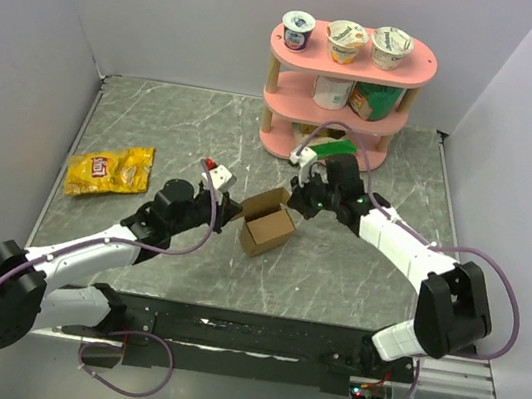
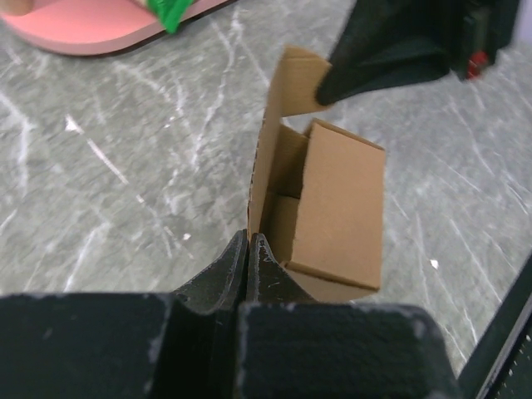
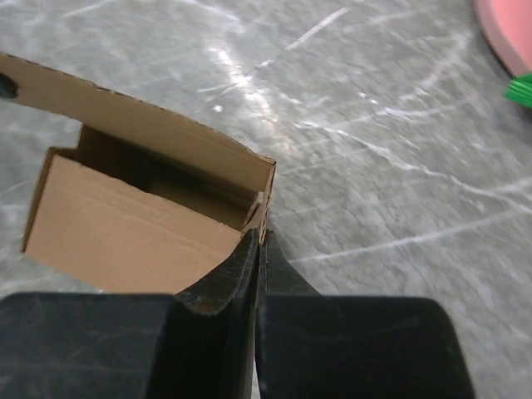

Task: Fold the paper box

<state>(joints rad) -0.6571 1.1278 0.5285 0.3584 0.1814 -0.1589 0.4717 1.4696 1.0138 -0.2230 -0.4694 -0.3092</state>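
left gripper (image 2: 249,249) and right gripper (image 3: 258,243) pinch opposite ends of one upright flap (image 2: 268,141) on the small brown cardboard box (image 1: 268,225); they should probably fold it inward together, evenly.

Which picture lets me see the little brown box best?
The left wrist view: the box sits close and central, its open inside and raised flap clear. The top view shows it whole but small. The right wrist view cuts its flap off at the edge.
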